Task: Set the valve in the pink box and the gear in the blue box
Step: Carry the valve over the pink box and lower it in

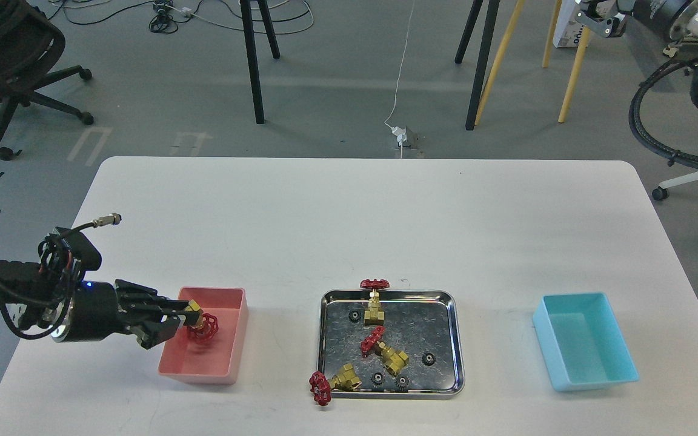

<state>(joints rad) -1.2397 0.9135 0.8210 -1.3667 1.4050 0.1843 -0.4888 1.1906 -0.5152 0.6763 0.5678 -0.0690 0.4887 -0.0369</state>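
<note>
Brass and red catch the eye nearest the front edge of the white table (349,206): one valve lies tilted over the front left rim of the steel tray (453,339), its red handwheel (320,387) hanging outside the rim above the tabletop. Inside the tray I count four black gears, two close together by the front rim (378,379) (402,382), one toward the right wall (428,358), and one at the back left (354,315). A second valve (385,351) lies on its side in the tray's middle, and a third (375,301) lies tilted against the back rim, its wheel above the edge. That makes three valves at the tray.

To the left, the pink box (231,357) sits well apart from the tray. The left gripper (179,320) reaches over the box's left wall with its fingers clenched on the brass body of the fourth valve (200,324), whose red wheel hangs over the box's interior. Whether it touches the floor of the box cannot be told.

Far right, the blue box (621,357) sits apart from everything else. The right gripper shows at the top right edge of the view.

Beyond the table, blue print on a white carton (570,30) on the floor is too small to read.
</note>
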